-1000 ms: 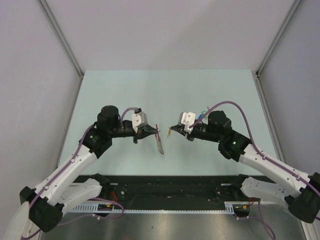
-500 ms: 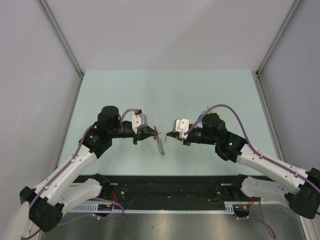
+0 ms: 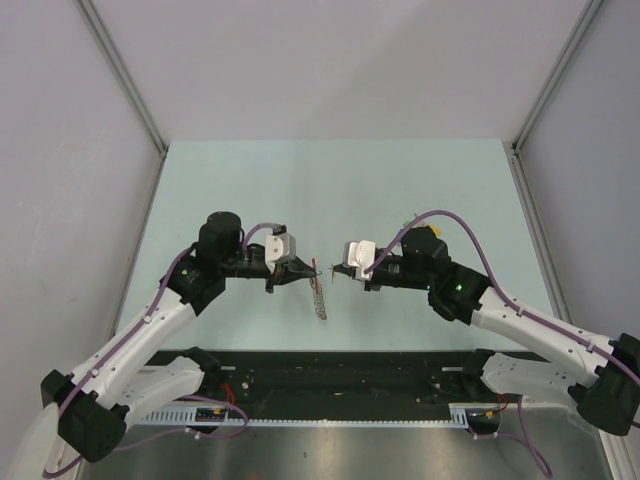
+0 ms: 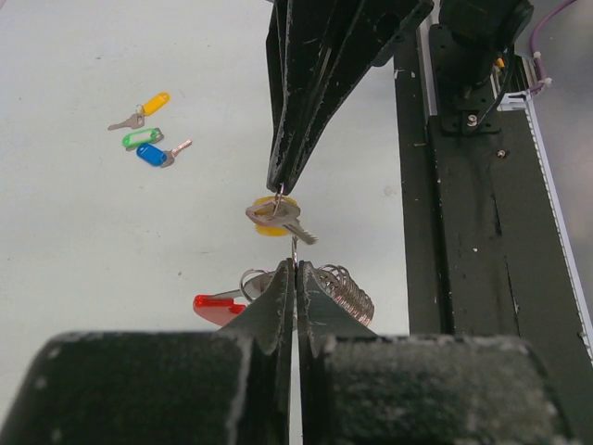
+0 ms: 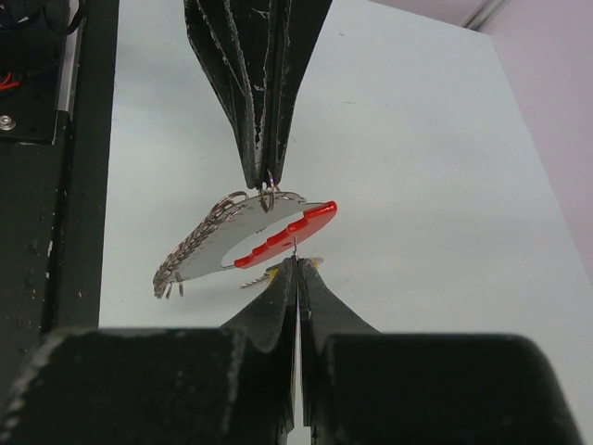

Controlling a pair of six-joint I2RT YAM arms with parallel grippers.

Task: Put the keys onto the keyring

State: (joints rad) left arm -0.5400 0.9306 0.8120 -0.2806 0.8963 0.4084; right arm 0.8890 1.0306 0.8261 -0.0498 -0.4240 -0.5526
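while the left gripper (image 3: pixel 310 269) is clamping the keyring (image 5: pixel 287 232) by its thin wire, with its red loop and chain (image 3: pixel 319 300) dangling over the table (image 3: pixel 300 180), the right gripper (image 3: pixel 335 272) is pinching a yellow-headed key (image 4: pixel 273 215) just beside it; three spare keys (image 4: pixel 145 139) are lying on the table, well away.

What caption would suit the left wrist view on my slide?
Left end effector holding the red keyring faces right end effector holding a yellow-headed key; three more keys lie beyond.
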